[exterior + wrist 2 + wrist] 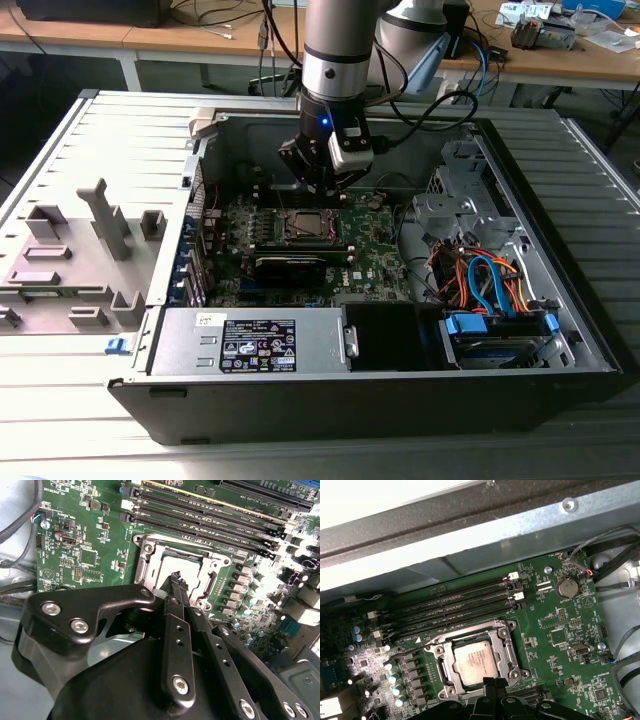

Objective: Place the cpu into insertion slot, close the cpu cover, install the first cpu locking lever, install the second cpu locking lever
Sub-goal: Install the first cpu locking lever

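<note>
CPU (476,659) chip is sitting flat in the insertion slot (506,630) on the green motherboard (560,635), and I am seeing its pale top showing through the square window of the cpu cover (443,665), which is lying down over the socket in both wrist views. My gripper (176,576) is hovering just above the socket, its black fingers (175,625) drawn together to a narrow tip with nothing visible between them. In the first wrist view the fingertips are poking in at the socket's edge, close to the frame; I cannot tell whether they are touching it. Four long black memory slots (455,607) are running beside the socket, and a round coin battery (566,586) is sitting farther along the board. In the exterior view the arm (338,60) is reaching down into the open computer case (560,300), which is lying on its side on a slatted grey table (120,130), with a grey power supply (250,342) along the case's near wall and coloured cables (490,280) bundled towards the exterior view's right.
</note>
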